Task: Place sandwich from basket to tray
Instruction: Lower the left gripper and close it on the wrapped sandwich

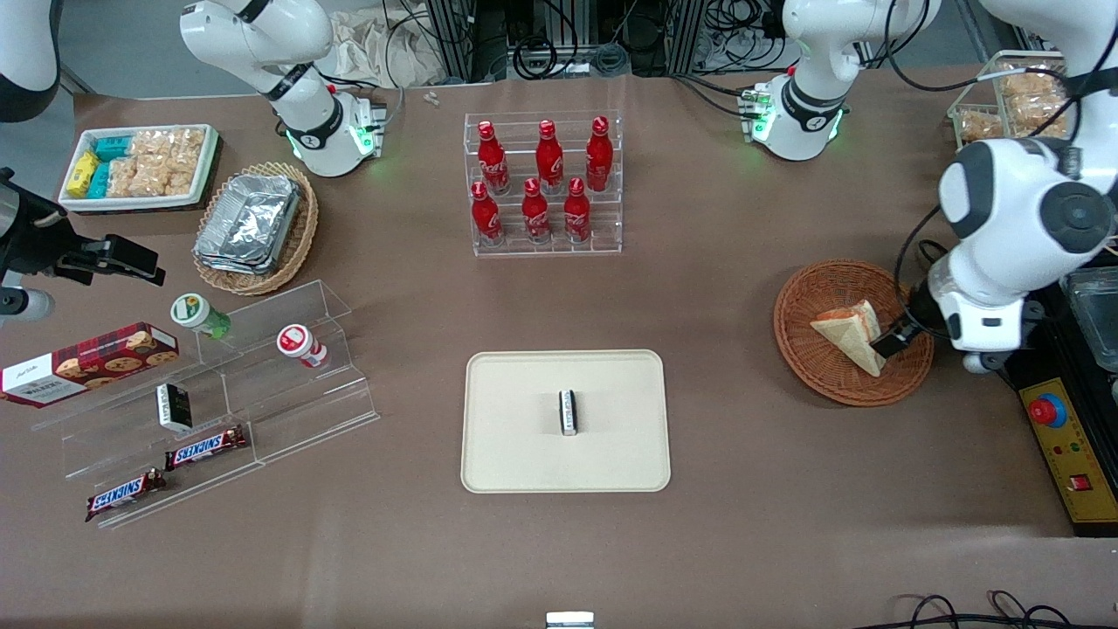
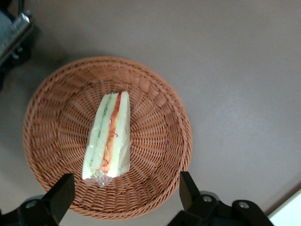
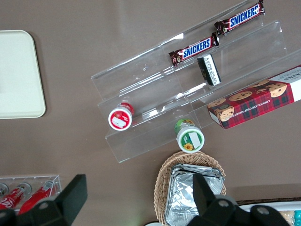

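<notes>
From my front camera the left arm's bulk covers most of the gripper (image 1: 893, 341), so I only see a dark finger tip at the sandwich (image 1: 852, 333) and can't judge contact there. That arm also hides the basket (image 1: 812, 301) rim on its working-arm side. In the wrist view the two fingers (image 2: 59, 195) are cut off by the picture's edge, spread wide above the basket (image 2: 155, 94) rim. The small packet (image 1: 568, 411) on the tray (image 1: 515, 454) carries lettering too tiny for me to read.

Sandwich (image 2: 109, 136) in basket (image 2: 155, 188), gripper (image 2: 126, 194) above — fingers (image 2: 61, 195) spread
</notes>
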Controlling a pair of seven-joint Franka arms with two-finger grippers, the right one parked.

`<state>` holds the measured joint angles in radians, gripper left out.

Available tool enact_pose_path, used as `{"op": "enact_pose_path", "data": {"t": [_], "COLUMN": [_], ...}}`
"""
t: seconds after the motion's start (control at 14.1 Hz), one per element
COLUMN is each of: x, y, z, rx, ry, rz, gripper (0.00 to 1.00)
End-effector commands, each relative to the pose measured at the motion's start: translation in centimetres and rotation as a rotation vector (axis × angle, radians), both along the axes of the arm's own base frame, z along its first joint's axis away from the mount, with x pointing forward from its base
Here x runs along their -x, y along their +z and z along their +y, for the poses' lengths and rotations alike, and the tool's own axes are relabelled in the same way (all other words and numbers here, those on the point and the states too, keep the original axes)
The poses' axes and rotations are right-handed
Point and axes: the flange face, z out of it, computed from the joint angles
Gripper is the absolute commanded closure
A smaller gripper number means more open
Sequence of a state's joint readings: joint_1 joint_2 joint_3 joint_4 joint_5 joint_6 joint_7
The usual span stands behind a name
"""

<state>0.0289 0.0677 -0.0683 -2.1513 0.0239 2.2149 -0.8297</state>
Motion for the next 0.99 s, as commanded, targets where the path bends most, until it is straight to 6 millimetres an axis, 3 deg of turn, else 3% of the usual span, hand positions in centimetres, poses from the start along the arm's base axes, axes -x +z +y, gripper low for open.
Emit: {"op": "enact_pose_path", "data": {"t": [0.0,0.28,0.5,0.71,0.85,0.92], "x": [2.3,4.9,7.4,7.8,7.8,7.8], "y": [-1.5,-5.5,-8.9,-10.8,-11.5,-11.9], "z": [0.3,0.3,1.5,4.5,4.7,4.7], "rx": [-0.016,-0.023,-0.034,-0.038,-0.036,-0.034], "ry": [0.027,-0.003,-0.101,-0.136,-0.136,-0.137], "rz": [-0.030,-0.082,-0.134,-0.117,-0.114,-0.111], "gripper": [0.02,0.02,0.02,0.01,0.02,0.12]}}
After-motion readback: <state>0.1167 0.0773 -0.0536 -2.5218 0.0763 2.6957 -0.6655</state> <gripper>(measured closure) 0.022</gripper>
